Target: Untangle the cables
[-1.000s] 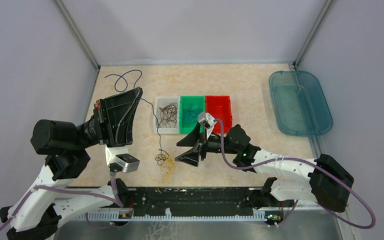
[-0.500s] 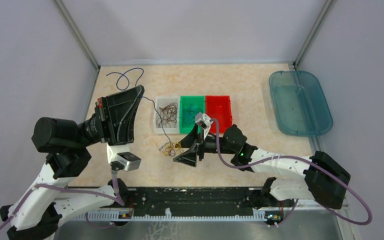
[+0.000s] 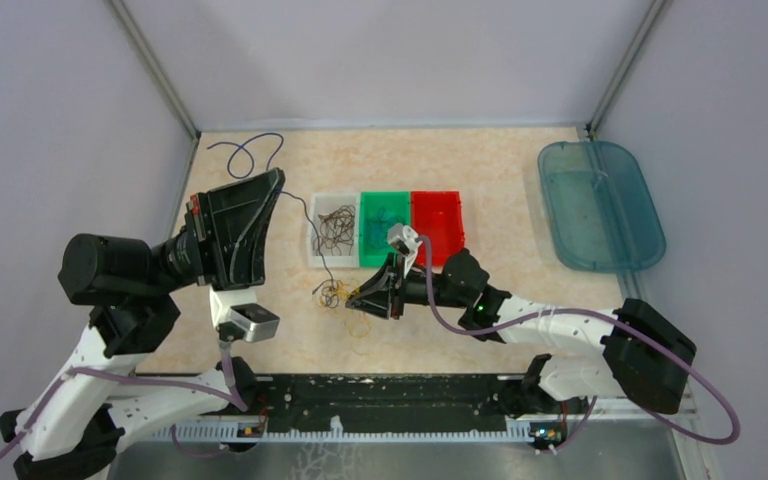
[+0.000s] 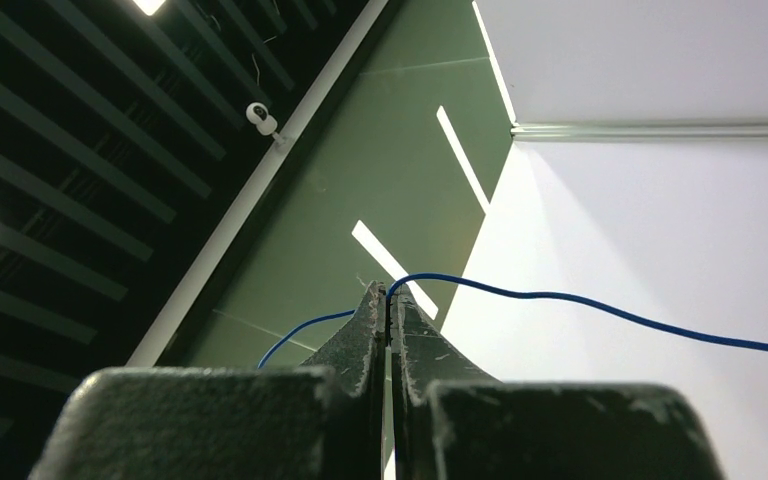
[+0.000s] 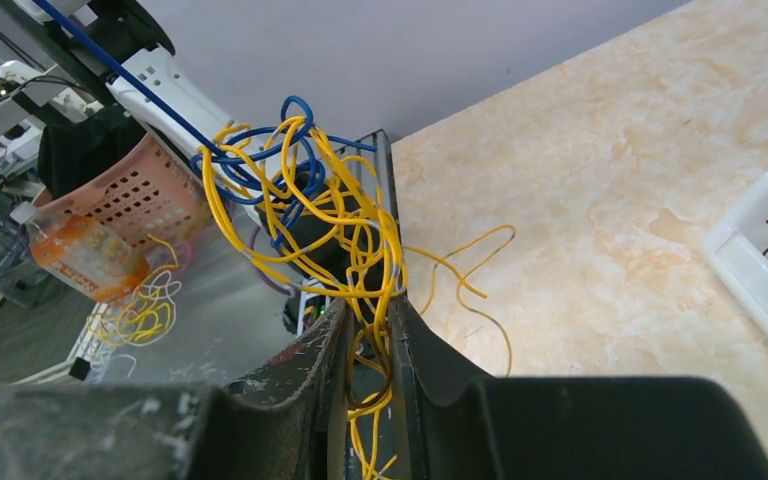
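Note:
The cables (image 3: 335,296) form a small tangle of yellow, blue and brown wires hanging above the table in front of the bins. My right gripper (image 3: 357,298) is shut on this tangle. In the right wrist view yellow strands and a brown one sit pinched between its fingers (image 5: 368,310), and the yellow-blue knot (image 5: 295,185) bulges just beyond the tips. One blue cable (image 3: 245,150) runs from the knot up to my left gripper (image 3: 280,188), raised at the left. In the left wrist view that gripper (image 4: 390,293) is shut on the blue cable (image 4: 600,308).
A white bin (image 3: 313,240) holding brown wires, a green bin (image 3: 370,255) and a red bin (image 3: 436,215) stand side by side mid-table. A teal tray (image 3: 600,205) lies at the far right. The blue cable's loose end loops near the back left corner.
My right gripper has closed on the tangle. The tangle has shifted away from the near edge toward the bins. The left gripper has stayed put.

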Controlling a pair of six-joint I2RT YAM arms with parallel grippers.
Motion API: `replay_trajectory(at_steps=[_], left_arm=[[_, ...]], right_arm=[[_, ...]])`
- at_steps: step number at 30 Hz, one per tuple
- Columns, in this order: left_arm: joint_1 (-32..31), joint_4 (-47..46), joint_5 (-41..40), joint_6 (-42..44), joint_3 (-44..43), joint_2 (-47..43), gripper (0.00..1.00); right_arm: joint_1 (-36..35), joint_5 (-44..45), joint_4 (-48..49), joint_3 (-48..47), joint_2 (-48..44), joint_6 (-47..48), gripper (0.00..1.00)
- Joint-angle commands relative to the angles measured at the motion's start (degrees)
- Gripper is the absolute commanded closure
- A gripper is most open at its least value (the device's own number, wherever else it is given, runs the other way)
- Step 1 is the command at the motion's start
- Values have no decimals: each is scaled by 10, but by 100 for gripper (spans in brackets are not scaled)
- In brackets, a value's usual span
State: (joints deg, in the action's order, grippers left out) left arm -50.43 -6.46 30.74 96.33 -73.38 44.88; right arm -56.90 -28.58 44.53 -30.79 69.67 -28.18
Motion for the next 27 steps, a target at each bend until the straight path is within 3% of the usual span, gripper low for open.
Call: replay_trajectory(at_steps=[1,5,15,27], left_arm=[[-2,-17,18,9,-20,3,100],[-2,-16,18,12,-25,5,100],[-2,-108,-28,32,-80,51,100],[-3,-209,-49,61,-193,127,100]], right_arm=[[-10,11,23,-4,-18,6,81],[-10,55,4,-3,-20,8,100],[-10,274,-123,84,-6,29,100],[-22,369,-245,164,-70,9,100]])
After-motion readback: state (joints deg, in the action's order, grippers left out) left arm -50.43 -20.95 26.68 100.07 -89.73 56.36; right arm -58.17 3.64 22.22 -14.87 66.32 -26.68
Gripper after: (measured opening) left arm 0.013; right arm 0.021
